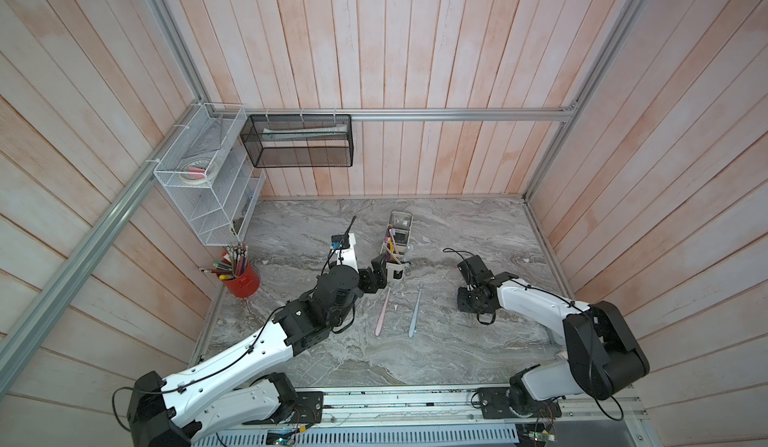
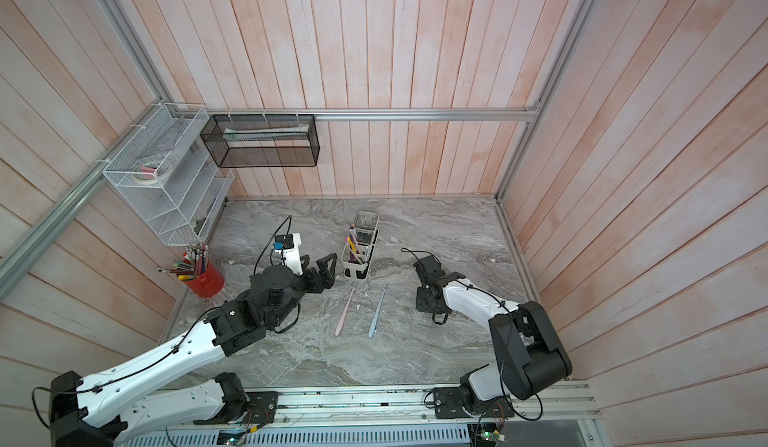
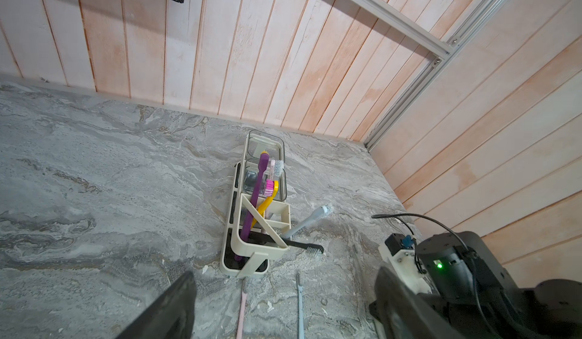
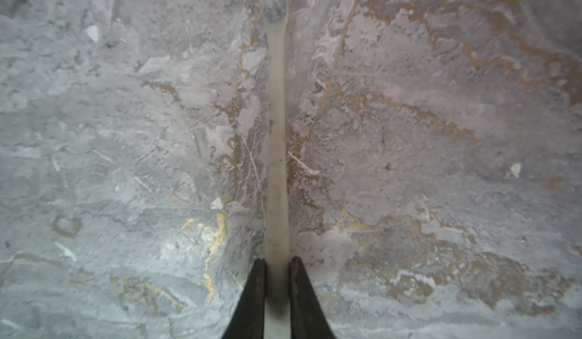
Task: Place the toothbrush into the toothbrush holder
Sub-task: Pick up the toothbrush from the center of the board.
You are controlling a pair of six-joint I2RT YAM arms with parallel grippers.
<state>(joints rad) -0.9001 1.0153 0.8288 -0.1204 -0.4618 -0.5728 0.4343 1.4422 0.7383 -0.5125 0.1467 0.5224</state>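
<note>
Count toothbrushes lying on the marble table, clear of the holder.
3: pale pink toothbrush and pale blue toothbrush side by side near the cream plastic toothbrush holder; cream toothbrush in the shut right tool. More may be hidden.

White-shelled arms point(image 1: 232, 362) — black joints point(image 1: 602, 349), black cables point(image 1: 259, 332) clipped along them

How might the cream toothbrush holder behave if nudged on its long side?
It would probably tip: the toothbrush holder stands upright on a narrow base. It looks like thin, open plastic, so likely light and apt to slide on the smooth marble table. The leaning purple toothbrush might shift.
</note>
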